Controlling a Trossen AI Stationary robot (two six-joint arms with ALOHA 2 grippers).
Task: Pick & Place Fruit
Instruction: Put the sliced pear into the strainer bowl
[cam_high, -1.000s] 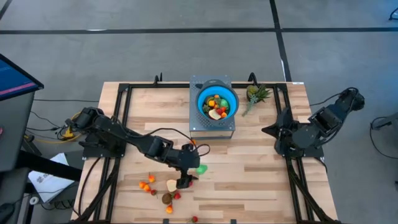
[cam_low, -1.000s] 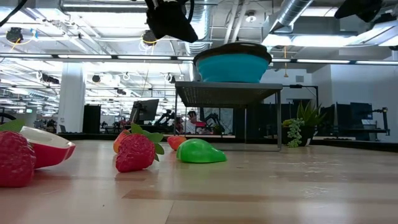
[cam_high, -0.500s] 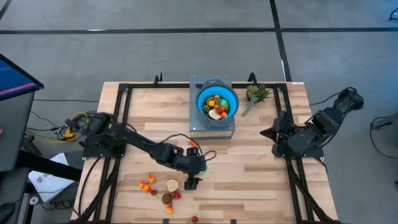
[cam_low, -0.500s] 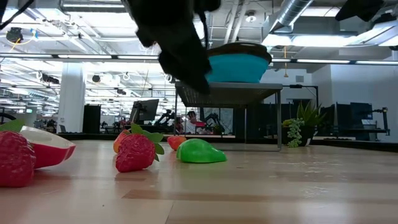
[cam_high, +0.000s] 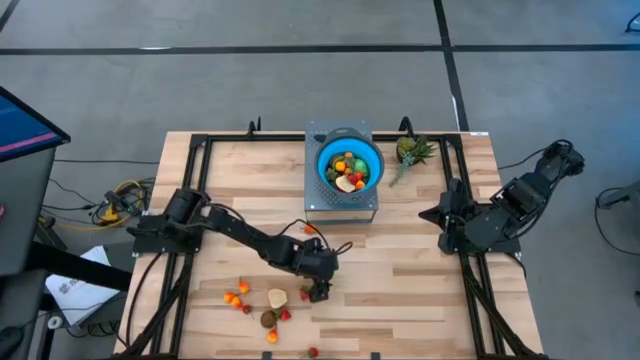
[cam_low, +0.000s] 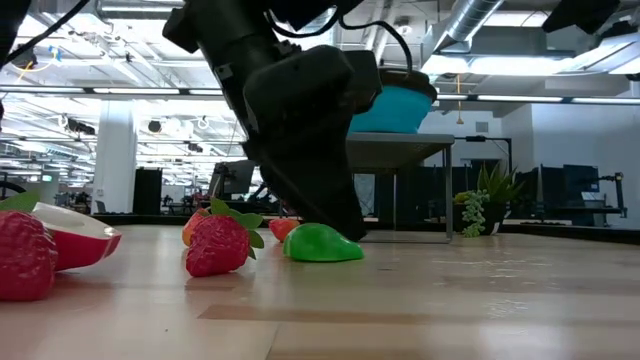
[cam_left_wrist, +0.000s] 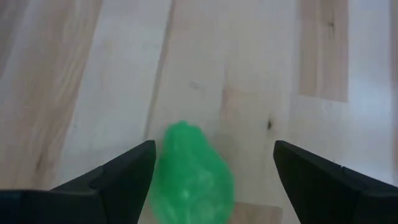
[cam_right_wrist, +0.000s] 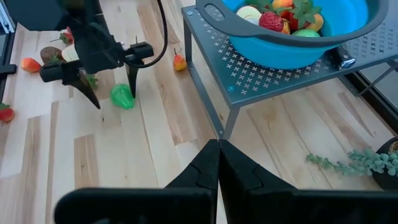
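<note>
In the high view, loose fruit lay scattered at the table's 7 o'clock edge: orange, red, brown and pale pieces, with a strawberry and a halved red piece nearest the low camera. Just past them, toward 6 o'clock of the bowl, the left gripper was down at the wood with its fingers spread wide apart, the green fruit lying on the boards between them, close to one finger and not clamped. The right wrist view showed the same: two dark tips straddling the green fruit. Farther back stood the grey stand carrying the blue bowl, already holding several fruits. At the bowl's 3 o'clock stood a potted succulent. The right gripper waited at the table's 3 o'clock side, fingers pressed together.
</note>
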